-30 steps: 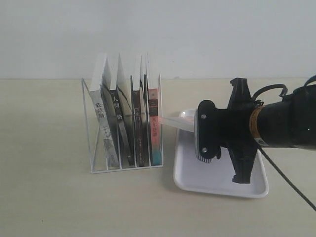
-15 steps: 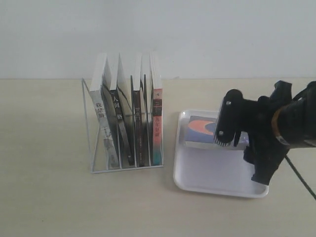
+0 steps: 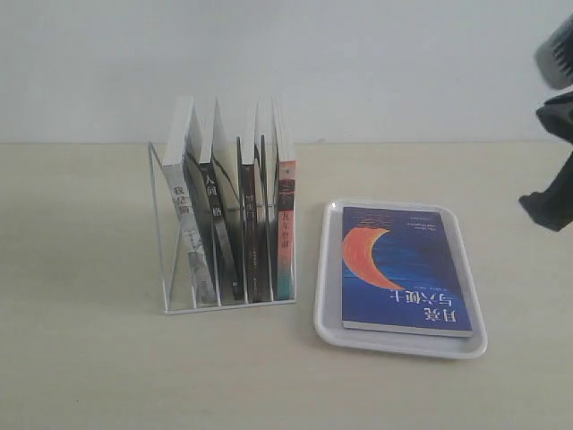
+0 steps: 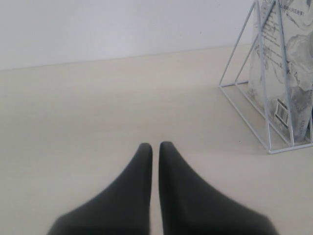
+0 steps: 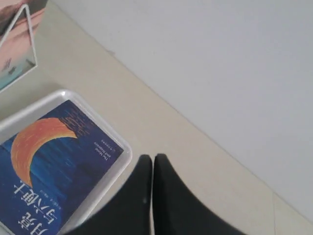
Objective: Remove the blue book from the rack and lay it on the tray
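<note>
Right gripper [image 5: 152, 157] has swung clear, jaws clenched on nothing; blue book [image 3: 405, 269] lies flat against the tray [image 3: 321, 309] near rim (probably light, stiff, slick: pinch its spine edge). Left gripper [image 4: 155, 146] clenched too.

the left claw [image 4: 155, 145] is two matte black fingers [image 4: 132, 196], broad at the root and narrowing in a smooth curve to small rounded tips, their surface plain and dull. the right claw [image 5: 152, 157] has the same plain black tapered fingers [image 5: 171, 200], soft-edged and blurred close to the lens. in the exterior view only scraps of the right arm [image 3: 553, 202] show at the edge: angular black pieces and, above them, a pale grey ribbed part [image 3: 559, 54].
</note>
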Motion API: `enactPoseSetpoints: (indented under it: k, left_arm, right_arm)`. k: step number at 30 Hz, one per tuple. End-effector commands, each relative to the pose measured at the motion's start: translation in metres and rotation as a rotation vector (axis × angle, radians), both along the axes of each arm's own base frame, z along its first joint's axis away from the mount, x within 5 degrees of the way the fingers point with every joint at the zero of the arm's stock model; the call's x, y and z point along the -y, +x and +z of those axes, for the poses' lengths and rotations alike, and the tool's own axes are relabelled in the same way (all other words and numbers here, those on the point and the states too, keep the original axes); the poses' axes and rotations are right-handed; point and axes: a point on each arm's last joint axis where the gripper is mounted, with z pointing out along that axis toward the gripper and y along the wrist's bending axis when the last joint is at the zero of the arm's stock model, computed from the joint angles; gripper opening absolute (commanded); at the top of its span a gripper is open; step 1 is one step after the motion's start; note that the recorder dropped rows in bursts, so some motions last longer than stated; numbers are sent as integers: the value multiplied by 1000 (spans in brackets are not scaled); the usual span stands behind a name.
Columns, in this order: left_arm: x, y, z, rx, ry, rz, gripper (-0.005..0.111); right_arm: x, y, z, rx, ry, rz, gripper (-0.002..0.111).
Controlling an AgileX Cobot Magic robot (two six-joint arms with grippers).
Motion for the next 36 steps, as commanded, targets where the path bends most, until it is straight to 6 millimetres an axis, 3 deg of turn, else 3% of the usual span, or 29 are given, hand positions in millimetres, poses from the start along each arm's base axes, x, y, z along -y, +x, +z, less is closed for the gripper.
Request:
enactPoseSetpoints:
  k: [1, 9, 20, 24, 26, 27, 29, 32, 36]
  left_arm:
    - [0, 0, 3, 22, -1, 2, 5]
    - [0, 0, 3, 22, -1, 2, 5]
    - [0, 0, 3, 22, -1, 2, 5]
    - [0, 0, 3, 22, -1, 2, 5]
    - [0, 0, 3, 22, -1, 2, 5]
    - [0, 0, 3, 22, -1, 2, 5]
    - [0, 0, 3, 22, -1, 2, 5]
    - [0, 0, 3, 22, -1, 2, 5]
    - [0, 0, 3, 22, -1, 2, 5]
  right_arm:
    - [17, -21, 17, 43, 165, -87, 0]
    - [29, -39, 30, 115, 220, -84, 0]
    - [29, -39, 31, 117, 221, -83, 0]
    - [35, -48, 39, 183, 217, -72, 0]
    - [43, -65, 51, 268, 334, -43, 0]
    - [54, -78, 58, 304, 491, -83, 0]
    - [69, -97, 51, 362, 640, -187, 0]
    - [84, -120, 15, 445, 692, -355, 0]
    - [85, -122, -10, 447, 683, -393, 0]
